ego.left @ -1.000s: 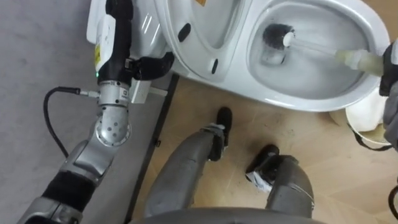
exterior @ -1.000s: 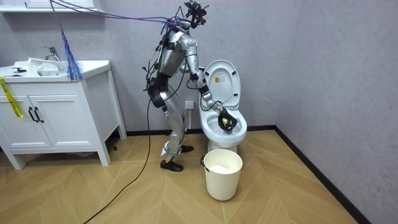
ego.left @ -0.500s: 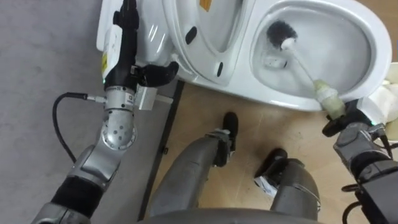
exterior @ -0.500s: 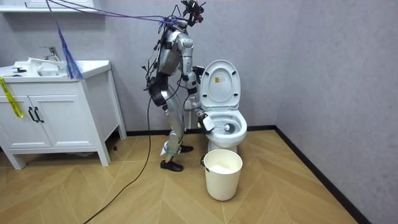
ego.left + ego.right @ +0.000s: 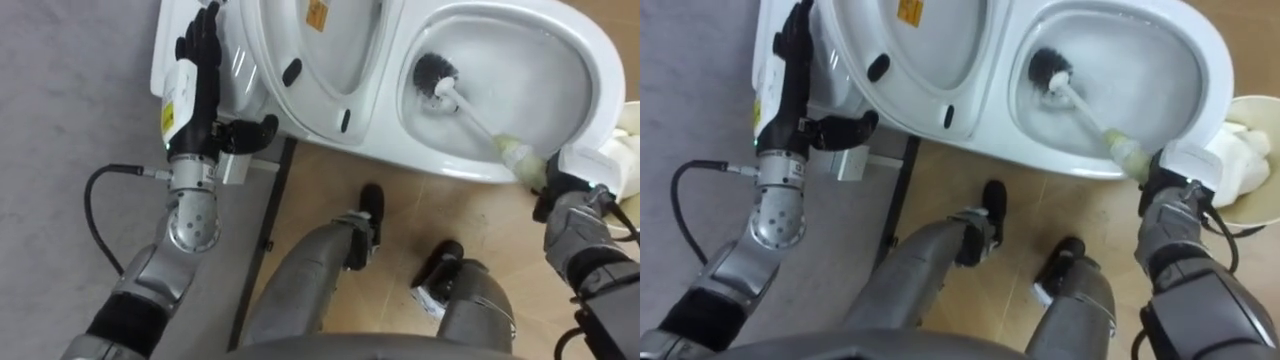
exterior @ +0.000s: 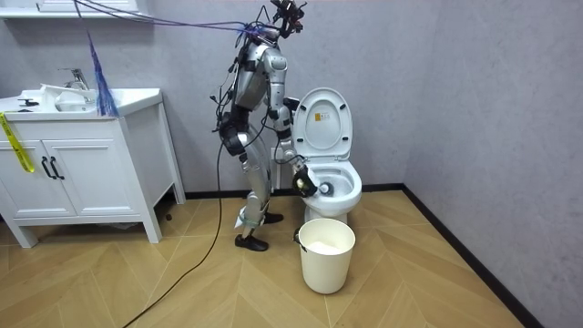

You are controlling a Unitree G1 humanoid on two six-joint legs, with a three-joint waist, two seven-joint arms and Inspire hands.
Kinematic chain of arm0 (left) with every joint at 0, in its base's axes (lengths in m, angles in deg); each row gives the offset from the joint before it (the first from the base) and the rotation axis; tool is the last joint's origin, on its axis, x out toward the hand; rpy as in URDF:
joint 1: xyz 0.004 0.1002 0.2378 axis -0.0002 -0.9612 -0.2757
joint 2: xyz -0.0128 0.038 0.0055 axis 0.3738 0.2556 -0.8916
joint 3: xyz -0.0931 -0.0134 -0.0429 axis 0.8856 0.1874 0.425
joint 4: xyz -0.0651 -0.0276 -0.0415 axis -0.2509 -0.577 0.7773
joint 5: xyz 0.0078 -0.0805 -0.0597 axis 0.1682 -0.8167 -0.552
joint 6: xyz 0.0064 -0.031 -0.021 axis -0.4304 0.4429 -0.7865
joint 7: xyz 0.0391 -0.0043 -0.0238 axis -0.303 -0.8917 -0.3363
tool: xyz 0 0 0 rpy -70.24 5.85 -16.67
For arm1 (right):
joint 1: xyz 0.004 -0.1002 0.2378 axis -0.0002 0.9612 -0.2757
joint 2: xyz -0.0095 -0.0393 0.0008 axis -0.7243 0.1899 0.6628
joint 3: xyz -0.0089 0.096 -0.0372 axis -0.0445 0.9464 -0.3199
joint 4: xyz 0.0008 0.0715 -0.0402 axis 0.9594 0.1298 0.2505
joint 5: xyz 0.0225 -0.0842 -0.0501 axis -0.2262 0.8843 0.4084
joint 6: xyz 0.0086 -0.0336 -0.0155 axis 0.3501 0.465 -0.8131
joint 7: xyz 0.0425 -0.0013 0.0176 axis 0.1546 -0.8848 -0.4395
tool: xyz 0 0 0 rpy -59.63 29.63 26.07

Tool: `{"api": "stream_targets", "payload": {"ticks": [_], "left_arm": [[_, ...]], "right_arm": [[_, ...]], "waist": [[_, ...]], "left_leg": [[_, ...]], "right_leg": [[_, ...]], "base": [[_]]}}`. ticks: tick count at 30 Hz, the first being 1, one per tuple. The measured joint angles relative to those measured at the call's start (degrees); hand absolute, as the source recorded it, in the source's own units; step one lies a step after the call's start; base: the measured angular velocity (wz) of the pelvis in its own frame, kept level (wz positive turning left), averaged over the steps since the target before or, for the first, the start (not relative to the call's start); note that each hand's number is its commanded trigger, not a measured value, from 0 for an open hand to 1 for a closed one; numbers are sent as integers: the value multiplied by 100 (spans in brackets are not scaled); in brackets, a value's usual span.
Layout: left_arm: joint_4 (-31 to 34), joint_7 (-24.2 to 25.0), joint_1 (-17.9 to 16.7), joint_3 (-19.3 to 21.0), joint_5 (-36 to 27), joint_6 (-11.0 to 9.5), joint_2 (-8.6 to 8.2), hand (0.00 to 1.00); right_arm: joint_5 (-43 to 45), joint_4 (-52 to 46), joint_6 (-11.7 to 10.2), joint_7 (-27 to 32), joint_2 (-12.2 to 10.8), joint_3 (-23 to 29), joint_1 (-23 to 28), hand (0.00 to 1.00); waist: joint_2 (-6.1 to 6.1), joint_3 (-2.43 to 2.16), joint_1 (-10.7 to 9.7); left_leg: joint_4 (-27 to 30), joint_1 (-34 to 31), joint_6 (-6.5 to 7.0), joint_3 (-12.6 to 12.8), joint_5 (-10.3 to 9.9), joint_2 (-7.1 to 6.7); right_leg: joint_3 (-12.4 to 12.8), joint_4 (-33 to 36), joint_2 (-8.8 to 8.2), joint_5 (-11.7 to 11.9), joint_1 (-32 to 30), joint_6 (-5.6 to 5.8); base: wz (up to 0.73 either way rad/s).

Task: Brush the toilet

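Note:
The white toilet stands open with its lid raised. A toilet brush has its black bristle head down in the bowl, near the back. Its white handle slants up over the near rim. My right hand is shut on the handle's end, just outside that rim. My left hand lies flat against the cistern, fingers straight and thumb out to the side. In the room view I stand bent over the toilet at its side on the room view's left.
A cream bucket stands on the wood floor in front of the toilet; its rim shows just right of my right hand. A white vanity cabinet stands far off at the room view's left. Grey walls close in behind the toilet and beside it.
My right hand has drawn back from over the bowl's far side to its near rim. The brush handle swung with it, while the head stayed low in the bowl. The left hand kept its place.

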Motion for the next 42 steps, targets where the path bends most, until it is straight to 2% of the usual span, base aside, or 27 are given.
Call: {"api": "stream_targets", "payload": {"ticks": [4, 7, 10, 11, 13, 18, 19, 23, 26, 27, 28, 30, 33, 36, 40, 42], "left_arm": [[-27, -57, -9, -10, -291, -169, 50, 0], [-18, -52, 12, -21, -331, -235, 140, 0], [131, -49, 59, -123, -476, -233, 274, 0], [172, -35, 73, -131, -553, -230, 271, 0], [175, -15, 71, -128, -543, -230, 276, 0], [198, 181, 70, -107, -512, -230, 310, 0], [191, 223, 69, -106, -513, -230, 323, 0], [68, 339, 55, -68, -508, -230, 327, 0], [-260, 463, -25, -31, -424, -212, 328, 0], [-312, 481, -60, -4, -421, -209, 328, 0], [-364, 524, -158, 72, -420, -206, 329, 0], [-492, 536, -239, 122, -423, -197, 323, 0], [-831, 524, -330, 167, -436, -188, 298, 0], [-1157, 547, -472, 302, -437, -190, 256, 0], [-1487, 563, -852, 675, -431, -164, 189, 0], [-1669, 564, -1140, 830, -441, -14, 187, 0]], "right_arm": [[82, -225, 22, -36, 227, -233, 101, 100], [287, -188, 27, -69, 407, -550, 41, 100], [-5, -142, 22, -72, 585, -747, -107, 100], [-243, -141, -5, -69, 636, -769, -135, 100], [-657, -136, -92, -57, 648, -706, -171, 100], [-1621, 65, -319, -105, 644, -188, -188, 100], [-1845, 110, -321, -148, 636, -126, -190, 100], [-2329, 156, -334, -345, 505, -25, -24, 100], [-2523, 153, -373, -462, 436, 82, 228, 100], [-2541, 149, -387, -467, 426, 115, 269, 100], [-2543, 147, -418, -506, 382, 250, 344, 100], [-2590, 149, -449, -534, 356, 270, 434, 100], [-2767, 161, -537, -543, 199, 427, 700, 100], [-2920, 174, -714, -543, 67, 540, 1025, 100], [-2924, 174, -763, -568, -148, 907, 1415, 100], [-2918, 137, -820, -573, -188, 929, 1615, 100]], "waist": [[-39, 0, -1], [-150, 5, 62], [-221, 37, 75], [-248, 47, 71], [-250, 44, 80], [-294, 40, 50], [-327, 38, 33], [-490, 39, 37], [-511, 30, 20], [-521, 16, 16], [-566, -24, 8], [-571, -38, -62], [-583, -43, -111], [-626, -90, -120], [-693, -144, -299], [-737, -174, -429]], "left_leg": [[83, -43, 0, 24, 0, 7], [94, -43, 0, 38, 0, 33], [125, -77, -1, 17, 0, 72], [147, -96, 0, 16, 0, 72], [147, -105, 0, 1, 1, 63], [120, -46, 4, 1, 4, -60], [94, 1, 7, 1, 5, -110], [77, 248, 11, 2, 6, -112], [37, 627, 10, 5, 5, -120], [14, 684, 10, 5, 5, -119], [-42, 760, 9, 7, 5, -120], [-53, 858, 9, 3, 5, -112], [-121, 1182, 8, 2, 3, -61], [-372, 1573, -1, 34, -3, -35], [-550, 2024, -31, 0, -23, -32], [-682, 2260, -52, -8, -36, -36]], "right_leg": [[6, 17, -4, -4, -12, -8], [9, 5, 9, 4, -15, -22], [-4, -7, 47, 14, -20, -37], [-7, 15, 36, 14, -32, -38], [-12, 46, 6, 12, -51, -36], [6, 277, -182, -76, -97, 15], [5, 287, -205, -81, -64, 24], [-8, 225, -214, -89, 206, 41], [-13, 88, -204, -97, 631, 91], [-15, 67, -202, -97, 679, 94], [-13, 54, -202, -98, 729, 94], [-68, 19, -188, -99, 862, 91], [-143, -246, -91, -49, 1260, 93], [-162, -533, -5, 17, 1611, 117], [-215, -953, 121, 119, 2201, 174], [-196, -1178, 191, 162, 2430, 208]], "base": [[0], [-4], [0], [3], [0], [8], [4], [1], [0], [-4], [0], [8], [0], [-8], [1], [0]]}}
